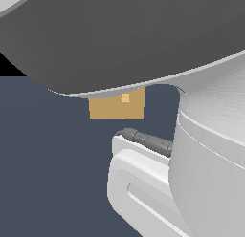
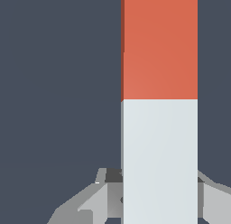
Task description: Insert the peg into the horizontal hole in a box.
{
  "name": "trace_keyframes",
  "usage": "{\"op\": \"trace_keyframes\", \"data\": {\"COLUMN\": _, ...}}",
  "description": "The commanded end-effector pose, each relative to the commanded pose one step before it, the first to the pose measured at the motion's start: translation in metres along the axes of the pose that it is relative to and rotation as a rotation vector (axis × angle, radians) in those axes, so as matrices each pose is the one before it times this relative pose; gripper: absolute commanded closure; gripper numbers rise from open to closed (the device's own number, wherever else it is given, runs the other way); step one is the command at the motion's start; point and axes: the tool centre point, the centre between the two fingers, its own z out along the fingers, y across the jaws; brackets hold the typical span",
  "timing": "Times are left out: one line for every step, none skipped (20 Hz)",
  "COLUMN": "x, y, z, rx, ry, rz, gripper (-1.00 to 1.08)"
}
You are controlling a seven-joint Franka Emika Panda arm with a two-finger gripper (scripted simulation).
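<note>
The gripper's grey fingers show only in the wrist view, where they flank the pale grey-blue end of the peg point(image 2: 159, 105) on both sides; they appear clamped on that end, though the contact itself is hidden behind the bar, so this is a reading and not a plain sighting. The peg's long axis runs from 6 o'clock to 12 o'clock in that picture, straight away from the gripper, with the grey-blue half near the fingers and the orange-red half leading at 12 o'clock. Its tip lies beyond the top edge there, out of view. The box point(image 1: 116, 107) appears only in the exterior view, a tan block half hidden under the arm's dark bulk, just above the picture's centre; the hole point(image 1: 125, 98) is a lighter square on its face, toward 1 o'clock from the block's middle. The peg is not visible in that view, so how its axis stands to the hole cannot be told. The insertion likely hinges on bringing the orange-red tip level and coaxial with that opening.
</note>
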Motion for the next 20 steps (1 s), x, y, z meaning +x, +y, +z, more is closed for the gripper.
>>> {"op": "trace_keyframes", "data": {"x": 0.02026, "y": -0.01171, "z": -0.00726, "rx": -0.00353, "ry": 0.00199, "rz": -0.04857, "gripper": 1.08}}
{"op": "trace_keyframes", "data": {"x": 0.00877, "y": -0.00575, "z": -0.00238, "rx": -0.00004, "ry": 0.0, "rz": -0.02205, "gripper": 1.08}}
{"op": "trace_keyframes", "data": {"x": 0.00933, "y": -0.00613, "z": -0.00253, "rx": -0.00004, "ry": -0.00001, "rz": -0.02348, "gripper": 1.08}}
{"op": "trace_keyframes", "data": {"x": 0.00988, "y": -0.00651, "z": -0.00268, "rx": -0.00005, "ry": -0.00001, "rz": -0.02487, "gripper": 1.08}}
{"op": "trace_keyframes", "data": {"x": 0.01042, "y": -0.00688, "z": -0.00283, "rx": -0.00005, "ry": -0.00002, "rz": -0.02624, "gripper": 1.08}}
{"op": "trace_keyframes", "data": {"x": 0.01095, "y": -0.00724, "z": -0.00298, "rx": -0.00006, "ry": -0.00002, "rz": -0.0276, "gripper": 1.08}}
{"op": "trace_keyframes", "data": {"x": 0.01148, "y": -0.00761, "z": -0.00313, "rx": -0.00007, "ry": -0.00003, "rz": -0.02894, "gripper": 1.08}}
{"op": "trace_keyframes", "data": {"x": 0.01185, "y": -0.00787, "z": -0.00324, "rx": -0.00007, "ry": -0.00003, "rz": -0.0299, "gripper": 1.08}}
{"op": "trace_keyframes", "data": {"x": 0.01181, "y": -0.00785, "z": -0.00323, "rx": -0.00007, "ry": -0.00004, "rz": -0.02977, "gripper": 1.08}}
{"op": "trace_keyframes", "data": {"x": 0.01173, "y": -0.0078, "z": -0.00321, "rx": -0.00007, "ry": -0.00004, "rz": -0.02957, "gripper": 1.08}}
{"op": "trace_keyframes", "data": {"x": 0.01165, "y": -0.00776, "z": -0.00319, "rx": -0.00007, "ry": -0.00005, "rz": -0.02938, "gripper": 1.08}}
{"op": "trace_keyframes", "data": {"x": 0.01159, "y": -0.00772, "z": -0.00318, "rx": -0.00007, "ry": -0.00005, "rz": -0.02922, "gripper": 1.08}}
{"op": "trace_keyframes", "data": {"x": 0.01153, "y": -0.00769, "z": -0.00317, "rx": -0.00007, "ry": -0.00005, "rz": -0.02906, "gripper": 1.08}}
{"op": "trace_keyframes", "data": {"x": 0.01135, "y": -0.00757, "z": -0.00312, "rx": -0.00007, "ry": -0.00006, "rz": -0.0286, "gripper": 1.08}}
{"op": "trace_keyframes", "data": {"x": 0.01077, "y": -0.00718, "z": -0.00296, "rx": -0.00006, "ry": -0.00006, "rz": -0.0271, "gripper": 1.08}}
{"op": "trace_keyframes", "data": {"x": 0.01015, "y": -0.00676, "z": -0.0028, "rx": -0.00005, "ry": -0.00006, "rz": -0.02551, "gripper": 1.08}}
{"op": "trace_keyframes", "data": {"x": 0.00953, "y": -0.00635, "z": -0.00263, "rx": -0.00005, "ry": -0.00005, "rz": -0.02395, "gripper": 1.08}}
{"op": "trace_keyframes", "data": {"x": 0.00893, "y": -0.00594, "z": -0.00247, "rx": -0.00004, "ry": -0.00004, "rz": -0.02241, "gripper": 1.08}}
{"op": "trace_keyframes", "data": {"x": 0.00834, "y": -0.00554, "z": -0.00231, "rx": -0.00002, "ry": -0.00003, "rz": -0.02088, "gripper": 1.08}}
{"op": "trace_keyframes", "data": {"x": 0.00775, "y": -0.00515, "z": -0.00215, "rx": -0.00001, "ry": -0.00003, "rz": -0.01937, "gripper": 1.08}}
